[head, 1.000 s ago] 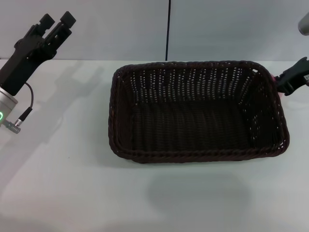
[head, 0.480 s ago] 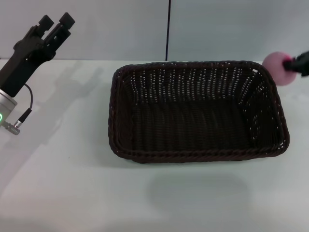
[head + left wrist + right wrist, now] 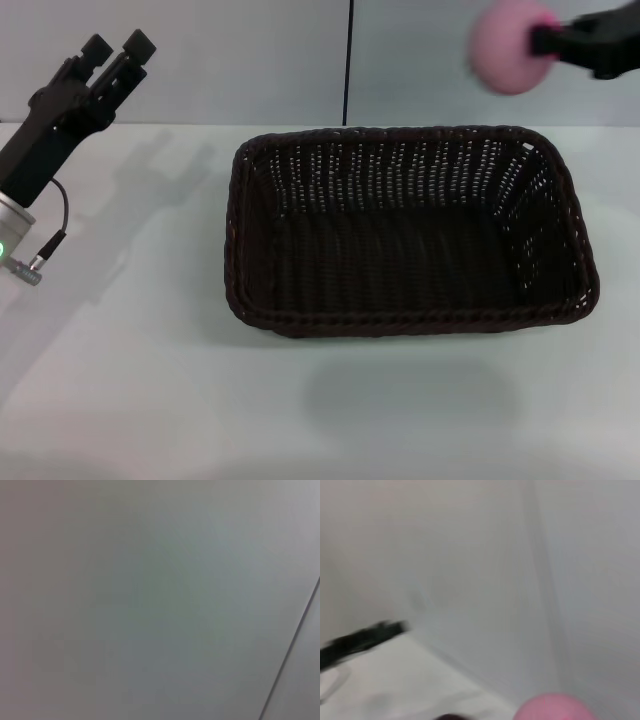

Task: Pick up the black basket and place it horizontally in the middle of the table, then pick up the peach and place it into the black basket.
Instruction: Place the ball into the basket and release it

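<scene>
The black basket (image 3: 410, 228) lies lengthwise across the middle of the white table (image 3: 120, 400), open side up and empty. My right gripper (image 3: 545, 42) is at the upper right, shut on the pink peach (image 3: 510, 47), holding it high above the basket's far right rim. The peach also shows at the edge of the right wrist view (image 3: 552, 707). My left gripper (image 3: 118, 48) is raised at the far left, away from the basket, with nothing in it. The left wrist view shows only a blank wall.
A grey wall with a dark vertical seam (image 3: 348, 60) stands behind the table. Bare tabletop lies in front of and to the left of the basket.
My right gripper has lifted the peach from beside the basket's right end and carried it up and to the left, over the basket's far right rim. The left arm has not moved.
</scene>
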`<move>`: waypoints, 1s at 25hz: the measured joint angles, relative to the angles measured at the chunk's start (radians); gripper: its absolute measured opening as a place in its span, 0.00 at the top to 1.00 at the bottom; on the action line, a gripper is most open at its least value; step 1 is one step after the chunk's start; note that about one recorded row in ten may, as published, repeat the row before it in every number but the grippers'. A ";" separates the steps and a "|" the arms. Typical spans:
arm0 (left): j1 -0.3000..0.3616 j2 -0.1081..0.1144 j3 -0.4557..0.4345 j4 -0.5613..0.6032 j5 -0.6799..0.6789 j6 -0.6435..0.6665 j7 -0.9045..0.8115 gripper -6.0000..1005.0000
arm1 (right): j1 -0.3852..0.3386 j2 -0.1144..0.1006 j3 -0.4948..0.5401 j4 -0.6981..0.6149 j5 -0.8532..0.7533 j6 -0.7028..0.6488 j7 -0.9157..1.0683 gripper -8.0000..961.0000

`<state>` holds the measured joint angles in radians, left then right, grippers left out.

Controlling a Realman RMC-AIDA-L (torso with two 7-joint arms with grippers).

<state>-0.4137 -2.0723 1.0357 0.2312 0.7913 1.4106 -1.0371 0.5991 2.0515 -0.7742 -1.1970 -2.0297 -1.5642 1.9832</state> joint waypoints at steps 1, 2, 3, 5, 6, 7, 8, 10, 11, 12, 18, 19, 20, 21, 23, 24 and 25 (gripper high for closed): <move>0.000 0.000 0.001 -0.002 0.000 0.002 0.000 0.19 | 0.000 0.000 0.000 0.000 0.000 0.000 0.000 0.95; 0.000 0.000 0.001 -0.005 0.000 0.005 0.000 0.19 | 0.006 0.000 -0.026 0.011 0.007 -0.005 0.001 0.95; 0.001 0.001 -0.001 -0.010 0.000 0.013 0.000 0.19 | 0.027 0.000 -0.085 0.052 0.003 -0.008 0.014 0.95; 0.004 0.001 -0.002 -0.011 0.000 0.018 0.000 0.19 | 0.044 -0.002 -0.107 0.083 -0.009 -0.005 0.029 0.94; 0.006 0.001 -0.002 -0.011 0.000 0.021 0.000 0.19 | 0.063 -0.003 -0.119 0.117 -0.022 -0.004 0.044 0.94; 0.010 0.002 -0.003 -0.011 0.000 0.026 -0.001 0.19 | 0.079 -0.004 -0.122 0.148 -0.038 -0.003 0.049 0.94; 0.014 0.002 -0.003 -0.012 0.000 0.028 -0.001 0.19 | 0.106 -0.005 -0.125 0.206 -0.065 -0.001 0.053 0.94; 0.016 0.002 -0.004 -0.012 0.000 0.030 -0.001 0.19 | 0.115 -0.005 -0.127 0.227 -0.077 0.003 0.053 0.90; 0.016 0.002 -0.004 -0.012 0.000 0.030 -0.001 0.19 | 0.119 -0.004 -0.131 0.239 -0.083 0.008 0.052 0.89; 0.017 0.002 -0.004 -0.012 0.000 0.030 -0.001 0.19 | 0.120 -0.003 -0.135 0.243 -0.085 0.013 0.052 0.87; 0.026 0.003 -0.005 -0.012 0.000 0.033 -0.001 0.19 | 0.108 -0.001 -0.140 0.247 -0.081 0.018 0.050 0.76; 0.026 0.003 -0.005 -0.012 0.000 0.033 -0.001 0.19 | 0.108 -0.001 -0.140 0.247 -0.081 0.018 0.050 0.75; 0.026 0.003 -0.005 -0.012 0.000 0.033 -0.001 0.19 | 0.102 0.001 -0.136 0.246 -0.076 0.018 0.049 0.73; 0.026 0.003 -0.005 -0.012 0.000 0.033 -0.001 0.19 | 0.096 0.002 -0.134 0.244 -0.070 0.019 0.048 0.69; 0.027 0.003 -0.005 -0.012 0.000 0.033 -0.001 0.19 | 0.060 0.008 -0.106 0.249 -0.005 0.021 0.001 0.61; 0.027 0.003 -0.005 -0.012 0.000 0.033 -0.001 0.19 | 0.060 0.008 -0.106 0.249 -0.005 0.021 0.001 0.56; 0.028 0.003 -0.006 -0.012 0.000 0.033 -0.001 0.19 | 0.026 0.011 -0.085 0.271 0.078 0.019 -0.064 0.52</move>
<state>-0.3859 -2.0690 1.0301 0.2192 0.7917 1.4435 -1.0385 0.6247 2.0624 -0.8593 -0.9256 -1.9517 -1.5456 1.9190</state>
